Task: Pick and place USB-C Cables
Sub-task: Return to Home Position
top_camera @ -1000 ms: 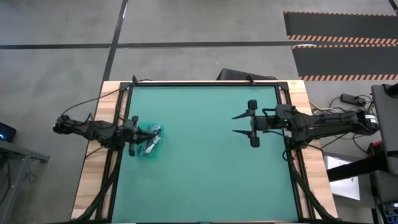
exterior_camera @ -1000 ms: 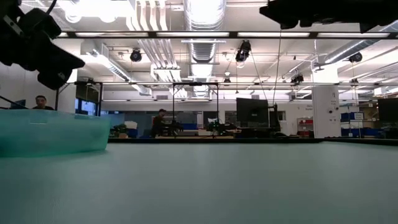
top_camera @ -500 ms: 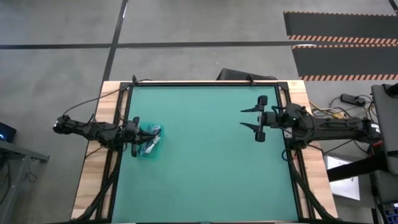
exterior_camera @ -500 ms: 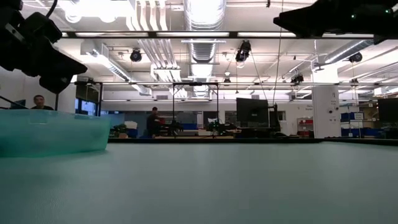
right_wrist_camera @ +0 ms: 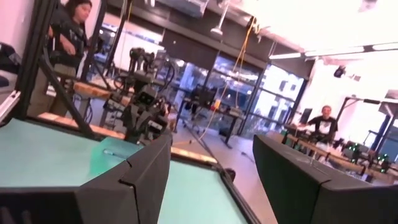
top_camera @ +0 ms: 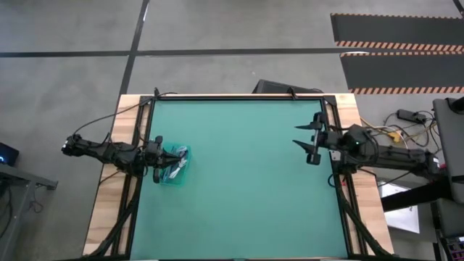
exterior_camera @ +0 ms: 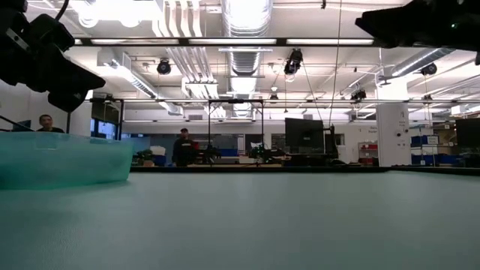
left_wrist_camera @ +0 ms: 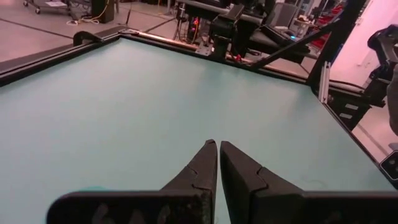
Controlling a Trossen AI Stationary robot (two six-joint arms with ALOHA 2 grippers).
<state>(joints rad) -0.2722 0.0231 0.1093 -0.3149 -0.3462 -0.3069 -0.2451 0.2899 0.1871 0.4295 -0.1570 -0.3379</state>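
USB-C cables (top_camera: 175, 167): none held by either gripper. Right gripper (top_camera: 305, 135) empty, fingers spread wide; the right wrist view shows nothing between them. It sits high over the right margin of the table (top_camera: 239, 188), close to the far corner. Compared with a second ago it has drawn back from nearer the table's middle toward its own base, fingers unchanged. Left gripper (top_camera: 164, 160) has its fingers pressed together, empty, above the clear teal tub (top_camera: 182, 178); position essentially unchanged over the same second. Cables lie inside the tub, by the left edge of the table; pale strands show through the wall from above, but the count cannot be read. No cable shows on the bare mat in any view. Judgement: placing looks finished, and the right arm's retreat reads as parking, not another pick. People stand in the room beyond, well away from the table.
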